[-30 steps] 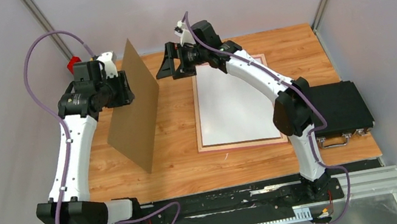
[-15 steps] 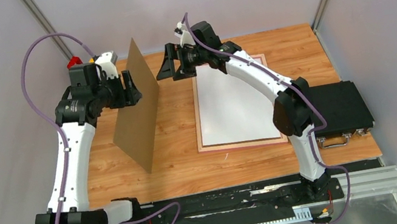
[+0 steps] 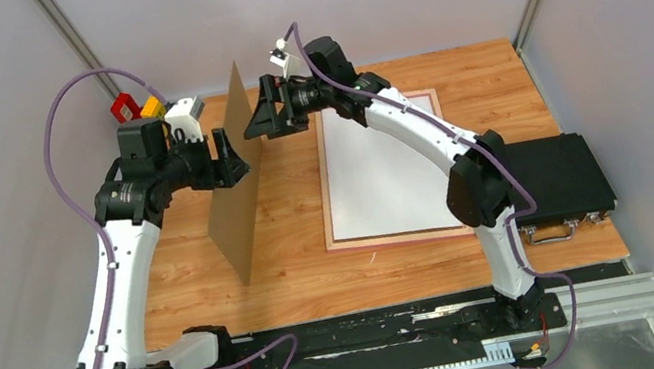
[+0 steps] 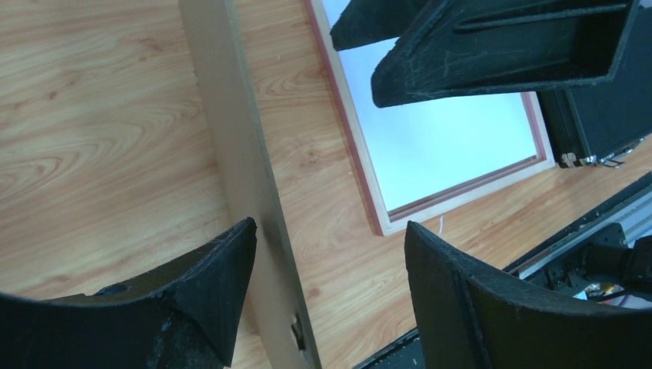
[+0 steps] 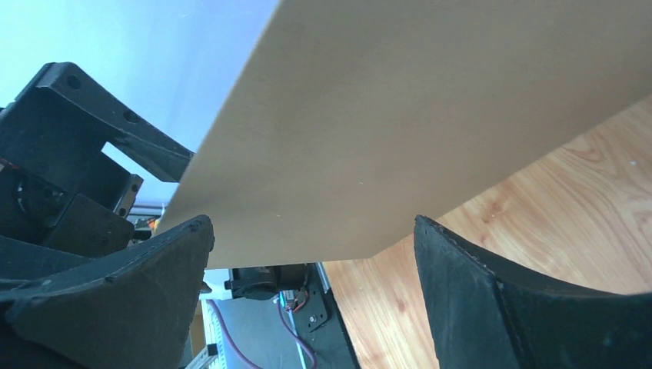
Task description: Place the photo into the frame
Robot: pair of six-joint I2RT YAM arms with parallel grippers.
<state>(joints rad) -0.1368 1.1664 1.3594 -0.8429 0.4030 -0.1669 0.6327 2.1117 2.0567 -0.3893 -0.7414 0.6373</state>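
Board [image 3: 235,201], plain brown rect. backing, upright on edge on wood counter [image 3: 319,277]. L tool [image 3: 235,155] spread, board edge in its gap. R tool [image 3: 255,114] spread wide, just beside. Thin light-wood rect. frame [image 3: 399,240] flat on counter, R of board.

The top camera looks steeply down from above the table's [image 3: 321,287] near edge. The wrist cameras sit close behind the left hand [image 4: 329,227] and right hand [image 5: 314,219], facing each other across the standing brown board [image 3: 235,201], which all three views share.

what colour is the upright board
The board is plain brown, clearest in the right wrist view.
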